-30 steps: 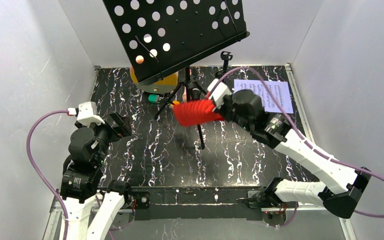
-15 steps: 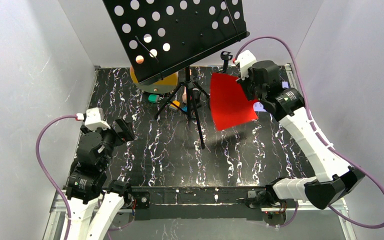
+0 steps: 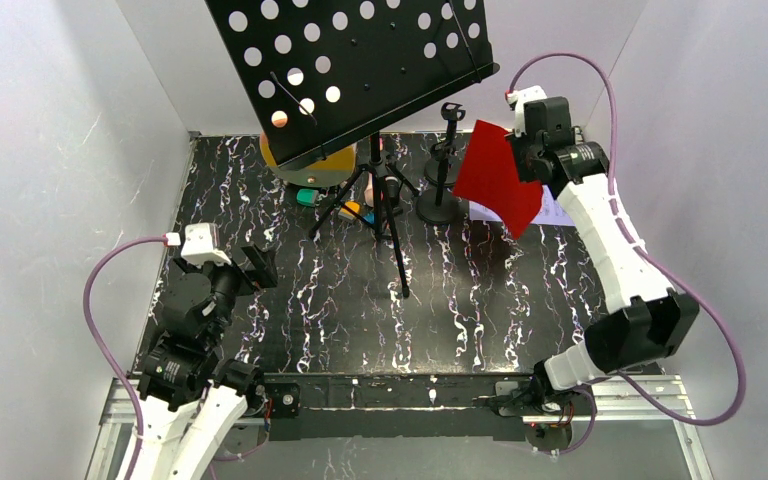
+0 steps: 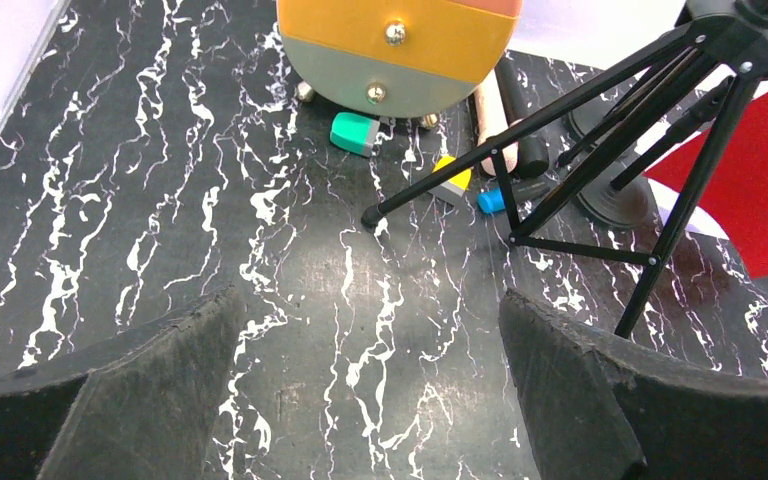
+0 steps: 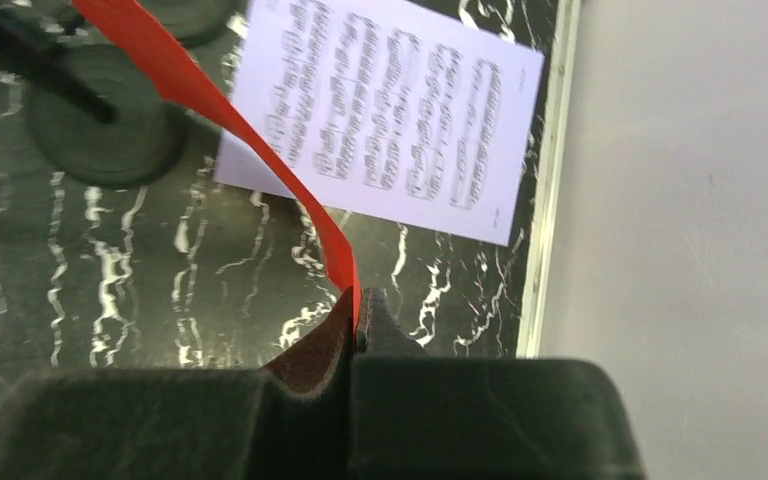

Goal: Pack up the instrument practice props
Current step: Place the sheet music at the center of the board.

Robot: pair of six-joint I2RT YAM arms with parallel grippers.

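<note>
1. Pinching the red sheet-music page (image 5: 210, 95) by one edge, the right gripper (image 5: 360, 318) has its fingers clenched tight on the paper. It is held above the far right part of the black marbled table (image 3: 310, 300).
2. The red page curls away from the closed jaws and hangs in the air. It hangs partly over the white sheet-music page (image 5: 385, 110), which lies flat on the table just beside the right edge rail.
3. Two black round-based mic holders (image 5: 105, 125) stand on the table just left of the white page. In the top view, one of them shows an upright stem with a clip at its top.
4. The black perforated music rack (image 3: 350, 60) stands at the far middle of the table. Its desk is tilted and its tripod legs (image 3: 390, 220) are spread on the surface.
5. Under the tripod, a cream microphone (image 4: 487, 105) and a black microphone (image 4: 532, 155) lie side by side. A green block (image 4: 357, 132), a yellow piece (image 4: 452, 180) and a blue piece (image 4: 492, 200) lie near them.
6. An orange and grey round-bodied object (image 4: 395, 40) sits behind these, to the left of the tripod.
7. The left gripper (image 4: 370, 340) hovers over the near left of the table, well apart from the tripod. Its fingers (image 4: 140, 360) are spread wide with nothing between them.
</note>
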